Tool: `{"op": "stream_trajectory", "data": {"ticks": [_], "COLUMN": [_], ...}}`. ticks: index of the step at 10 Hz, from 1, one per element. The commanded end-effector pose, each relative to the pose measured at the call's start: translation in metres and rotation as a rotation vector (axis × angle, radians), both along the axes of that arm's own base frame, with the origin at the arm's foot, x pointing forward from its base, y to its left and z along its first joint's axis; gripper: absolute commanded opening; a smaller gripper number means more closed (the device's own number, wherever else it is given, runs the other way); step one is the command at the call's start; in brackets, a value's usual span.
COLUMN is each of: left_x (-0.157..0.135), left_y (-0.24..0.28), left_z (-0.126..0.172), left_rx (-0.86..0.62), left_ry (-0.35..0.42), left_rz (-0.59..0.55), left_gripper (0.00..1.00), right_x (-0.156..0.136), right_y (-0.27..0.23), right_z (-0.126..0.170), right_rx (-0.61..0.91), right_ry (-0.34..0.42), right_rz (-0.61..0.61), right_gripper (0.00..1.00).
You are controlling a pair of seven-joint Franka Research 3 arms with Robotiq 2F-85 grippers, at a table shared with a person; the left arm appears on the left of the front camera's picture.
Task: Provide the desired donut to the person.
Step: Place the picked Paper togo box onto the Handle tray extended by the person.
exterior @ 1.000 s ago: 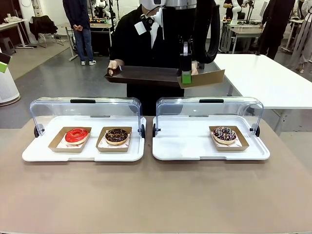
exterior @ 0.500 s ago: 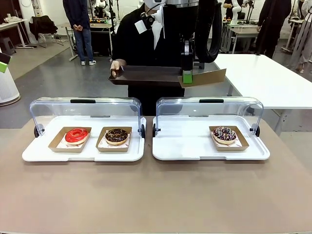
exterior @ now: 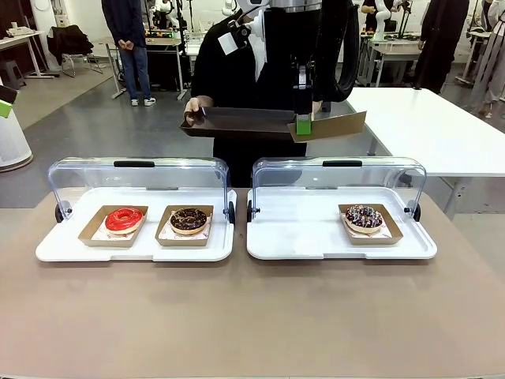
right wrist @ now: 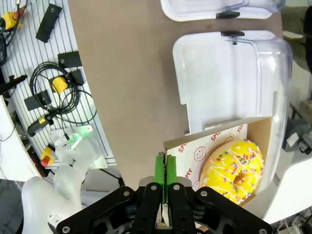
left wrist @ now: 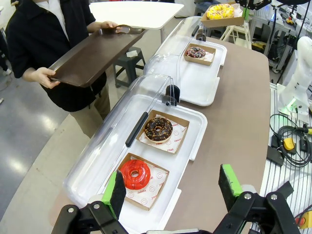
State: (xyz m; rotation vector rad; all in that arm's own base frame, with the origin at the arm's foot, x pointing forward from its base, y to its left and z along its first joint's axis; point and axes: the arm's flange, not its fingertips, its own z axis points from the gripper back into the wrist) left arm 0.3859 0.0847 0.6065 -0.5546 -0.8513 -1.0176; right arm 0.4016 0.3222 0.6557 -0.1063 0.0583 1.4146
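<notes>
A yellow sprinkled donut [right wrist: 233, 168] lies in a cardboard tray [right wrist: 207, 146], and my right gripper [right wrist: 165, 171] is shut on the edge of that tray. In the front view the right gripper [exterior: 302, 123] holds the cardboard tray [exterior: 341, 125] high, beside the brown serving tray [exterior: 237, 121] that the person [exterior: 229, 59] holds out in both hands. My left gripper [left wrist: 173, 181] hangs open off to the left of the left white tray. From there the yellow donut [left wrist: 219, 10] shows far off at the top.
Two white trays [exterior: 71, 249] [exterior: 292, 237] with raised clear lids stand on the brown table. The left one holds a red donut [exterior: 124, 219] and a chocolate donut [exterior: 188, 219], the right one a dark sprinkled donut [exterior: 364, 216]. A bystander in jeans [exterior: 130, 39] stands far back.
The person has shifted the brown serving tray slightly right. My right gripper with the cardboard tray has hardly moved. The left arm is still.
</notes>
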Motion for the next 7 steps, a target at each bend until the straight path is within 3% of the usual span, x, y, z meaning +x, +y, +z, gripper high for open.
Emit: {"op": "stream_trajectory", "data": {"ticks": [1, 3, 4, 5, 7], "left_x": [0.0, 0.0, 0.0, 0.0, 0.0], "left_y": [-0.001, -0.001, -0.001, -0.001, -0.001], "left_z": [0.001, 0.001, 0.001, 0.001, 0.001], "left_rx": [-0.014, -0.014, -0.014, -0.014, -0.014], "left_ry": [-0.003, -0.003, -0.003, -0.003, -0.003], "left_rz": [0.001, 0.001, 0.001, 0.001, 0.001], "left_gripper": [1.0, 1.0, 1.0, 1.0, 1.0], "right_x": [-0.004, 0.0, 0.016, 0.034, 0.071], "right_y": [-0.004, 0.0, 0.01, 0.02, 0.037], "right_z": [-0.005, 0.0, 0.004, 0.01, 0.023], "right_rx": [-0.007, 0.0, 0.008, 0.007, 0.029], "right_ry": [-0.002, 0.0, -0.009, -0.071, -0.069], "right_rz": [-0.007, 0.0, 0.033, 0.018, 0.047], "right_gripper": [0.0, 0.01, 0.01, 0.01, 0.01]}}
